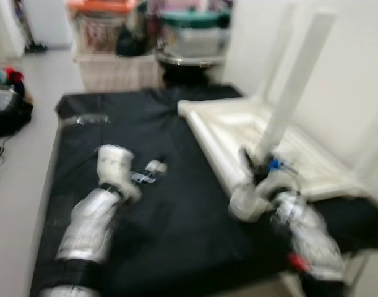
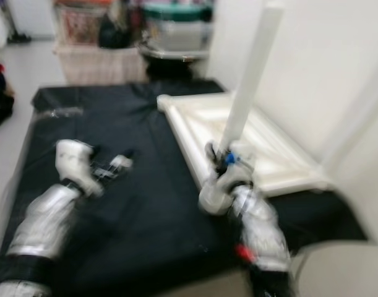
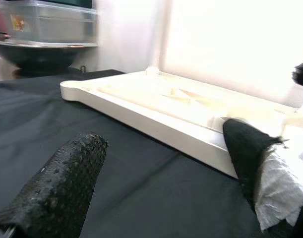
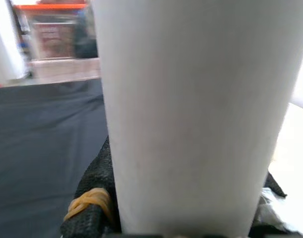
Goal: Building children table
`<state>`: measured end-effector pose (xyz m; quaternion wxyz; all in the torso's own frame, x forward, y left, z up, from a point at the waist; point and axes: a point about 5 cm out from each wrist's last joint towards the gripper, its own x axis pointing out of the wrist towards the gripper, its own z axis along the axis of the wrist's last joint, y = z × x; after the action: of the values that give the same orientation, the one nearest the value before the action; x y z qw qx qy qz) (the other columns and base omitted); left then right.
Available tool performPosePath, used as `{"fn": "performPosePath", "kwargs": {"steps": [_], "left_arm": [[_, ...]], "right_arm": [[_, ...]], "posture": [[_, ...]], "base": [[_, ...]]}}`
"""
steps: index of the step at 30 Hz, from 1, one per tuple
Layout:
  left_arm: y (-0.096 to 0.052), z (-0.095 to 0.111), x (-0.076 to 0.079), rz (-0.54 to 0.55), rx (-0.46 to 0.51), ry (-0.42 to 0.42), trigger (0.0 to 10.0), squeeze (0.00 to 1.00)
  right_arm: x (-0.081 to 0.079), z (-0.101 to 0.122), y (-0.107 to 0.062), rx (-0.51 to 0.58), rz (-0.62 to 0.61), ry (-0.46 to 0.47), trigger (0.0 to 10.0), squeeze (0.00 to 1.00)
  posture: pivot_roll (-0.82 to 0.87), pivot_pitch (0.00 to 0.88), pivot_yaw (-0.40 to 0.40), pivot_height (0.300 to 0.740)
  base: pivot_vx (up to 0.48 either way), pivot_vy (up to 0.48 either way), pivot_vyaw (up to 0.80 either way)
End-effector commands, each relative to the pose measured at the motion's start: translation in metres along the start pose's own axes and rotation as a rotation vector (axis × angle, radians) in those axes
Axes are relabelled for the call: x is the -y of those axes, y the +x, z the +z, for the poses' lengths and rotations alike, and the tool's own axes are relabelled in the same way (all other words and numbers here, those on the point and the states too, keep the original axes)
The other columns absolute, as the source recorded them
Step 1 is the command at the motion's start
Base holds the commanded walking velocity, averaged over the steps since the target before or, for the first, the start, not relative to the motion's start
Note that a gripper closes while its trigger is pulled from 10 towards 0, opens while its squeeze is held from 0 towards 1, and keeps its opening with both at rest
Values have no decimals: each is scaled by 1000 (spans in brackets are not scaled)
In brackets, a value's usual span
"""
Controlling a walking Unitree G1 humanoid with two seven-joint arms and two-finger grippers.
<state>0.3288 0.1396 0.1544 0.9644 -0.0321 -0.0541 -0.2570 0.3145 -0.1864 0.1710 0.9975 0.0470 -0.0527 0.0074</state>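
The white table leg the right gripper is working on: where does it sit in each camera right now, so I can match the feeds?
Left eye view: table leg rises right of centre, from the right gripper.
Right eye view: leg stands just right of centre.
Left wrist view: cannot make the leg out.
Right wrist view: leg looms close, between the black fingers.
Shared landmark: upturned white tabletop on the black cloth.

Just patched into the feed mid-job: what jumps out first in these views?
The white table leg standing up from the upturned white tabletop, gripped near its base by the right gripper. The tabletop lies on the black cloth, right side. The left gripper hovers open over the cloth's left half.
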Motion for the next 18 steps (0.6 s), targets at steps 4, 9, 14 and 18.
{"fn": "performPosePath", "kwargs": {"steps": [4,9,14,18], "left_arm": [[-8,-5,-9,38,-21,1,10000,0],[-10,-6,-10,40,-24,2,10000,0],[-10,-6,-10,40,-24,2,10000,0],[-10,-7,-8,38,-30,1,10000,0]], "right_arm": [[26,-20,-8,-94,-167,19,10000,0],[24,-25,-12,-122,-182,7,10000,0],[24,-25,-12,-122,-182,7,10000,0],[8,-26,-13,-131,-49,1,10000,0]], "posture": [[5,0,-73,740],[5,0,-76,740],[5,0,-76,740],[4,0,-77,740]], "base": [[0,0,-725],[0,0,-140],[0,0,0],[0,0,0]]}}
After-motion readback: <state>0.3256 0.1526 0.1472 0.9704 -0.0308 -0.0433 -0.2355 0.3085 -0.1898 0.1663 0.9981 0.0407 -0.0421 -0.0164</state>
